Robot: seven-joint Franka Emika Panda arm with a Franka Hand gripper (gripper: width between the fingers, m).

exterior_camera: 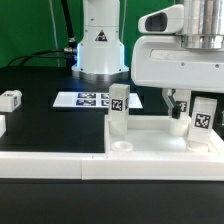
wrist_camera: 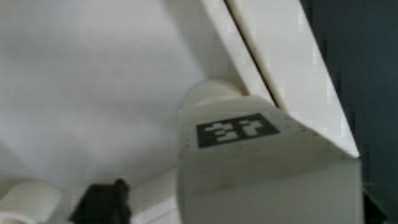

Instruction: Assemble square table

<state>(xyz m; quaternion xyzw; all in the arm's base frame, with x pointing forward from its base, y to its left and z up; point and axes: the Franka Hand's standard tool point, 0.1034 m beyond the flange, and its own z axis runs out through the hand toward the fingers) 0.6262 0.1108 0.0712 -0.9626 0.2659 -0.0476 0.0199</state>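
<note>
The white square tabletop (exterior_camera: pixel 160 140) lies at the exterior view's lower right, with raised edges and an empty round socket (exterior_camera: pixel 122 147). One tagged leg (exterior_camera: pixel 118 108) stands on its left side, and another (exterior_camera: pixel 203 113) on its right. A third white leg (exterior_camera: pixel 180 122) stands under my gripper (exterior_camera: pixel 179 106). In the wrist view a tagged leg (wrist_camera: pixel 249 140) stands in the tabletop's corner by the raised edge (wrist_camera: pixel 267 55). One dark finger (wrist_camera: pixel 107 205) shows a little apart from that leg. The other finger is hidden.
A loose tagged leg (exterior_camera: pixel 10 98) lies at the exterior view's left. The marker board (exterior_camera: pixel 92 100) lies in front of the robot base (exterior_camera: pixel 100 50). A long white rail (exterior_camera: pixel 50 165) runs along the front. A white rounded part (wrist_camera: pixel 32 200) sits beside the finger.
</note>
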